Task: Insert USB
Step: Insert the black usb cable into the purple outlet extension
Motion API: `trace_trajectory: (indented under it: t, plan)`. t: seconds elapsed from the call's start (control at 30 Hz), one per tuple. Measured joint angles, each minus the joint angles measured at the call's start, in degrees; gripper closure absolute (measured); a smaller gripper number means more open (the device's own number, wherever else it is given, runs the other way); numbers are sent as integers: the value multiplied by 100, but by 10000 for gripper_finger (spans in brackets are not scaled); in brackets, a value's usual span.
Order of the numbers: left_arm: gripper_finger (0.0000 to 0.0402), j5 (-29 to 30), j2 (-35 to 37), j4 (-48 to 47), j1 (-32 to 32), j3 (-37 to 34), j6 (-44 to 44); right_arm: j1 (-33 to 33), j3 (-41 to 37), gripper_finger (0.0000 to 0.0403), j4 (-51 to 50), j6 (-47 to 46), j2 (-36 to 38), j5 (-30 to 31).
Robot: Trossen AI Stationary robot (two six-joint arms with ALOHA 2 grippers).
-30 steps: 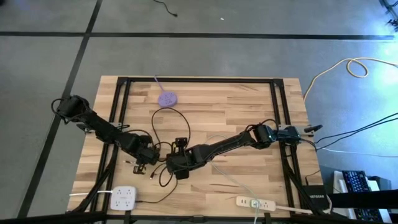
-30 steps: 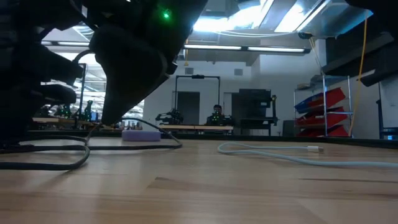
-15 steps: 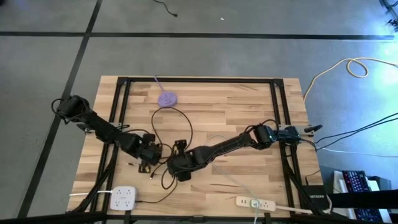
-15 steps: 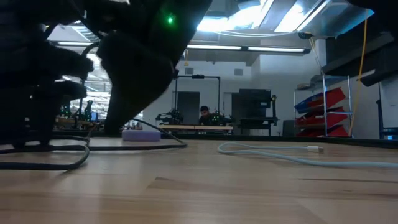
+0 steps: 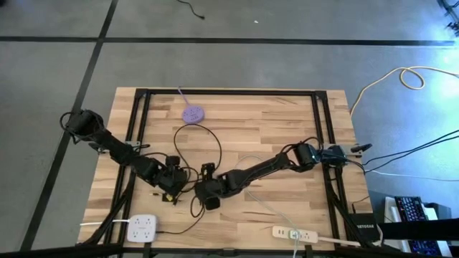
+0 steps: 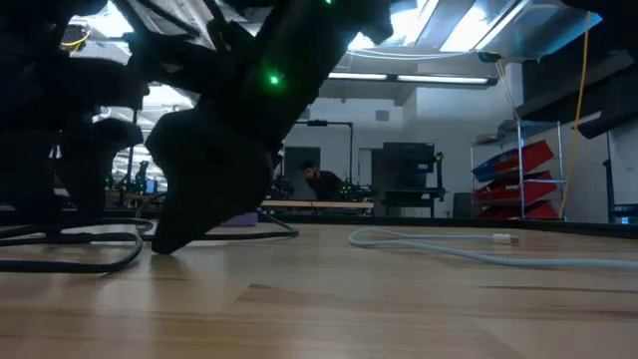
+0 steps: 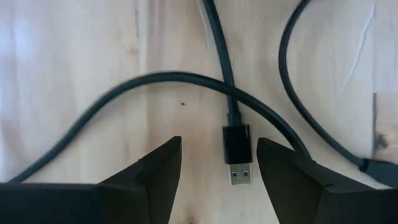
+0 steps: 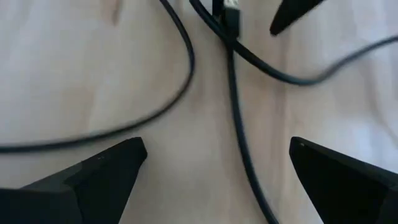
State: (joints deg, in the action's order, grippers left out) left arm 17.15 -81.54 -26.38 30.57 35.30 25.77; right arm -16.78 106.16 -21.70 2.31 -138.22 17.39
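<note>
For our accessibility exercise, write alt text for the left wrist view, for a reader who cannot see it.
A black USB plug lies flat on the pale wooden table, its metal end between the open fingers of the left gripper, which do not touch it. Its black cable runs away across the wood, and other black cable loops cross beside it.

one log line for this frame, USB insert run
phase: pre-grasp | left claw: open, straddling black USB plug lying on table | right claw: open over black cable | plug not inserted
</note>
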Motion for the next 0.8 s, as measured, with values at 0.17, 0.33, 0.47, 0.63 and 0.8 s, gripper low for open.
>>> trace_trajectory:
  t: [0.17, 0.33, 0.47, 0.63, 0.8]
  plan:
    - [208, 133, 26, 637, 135, -394, 243, 34, -921, 13, 1116, -52, 374, -130]
    - [208, 404, 26, 733, 271, -477, 377, 70, -2196, 13, 3370, -50, 845, -677]
    - [208, 547, 15, 816, 314, -487, 334, 68, -3136, 13, 5799, -190, 950, -1285]
    - [208, 616, 10, 887, 310, -487, 581, 60, -3574, 13, 7436, -459, 881, -1410]
    - [208, 830, 0, 948, 312, -495, 643, 68, -3492, 13, 6886, -494, 851, -1228]
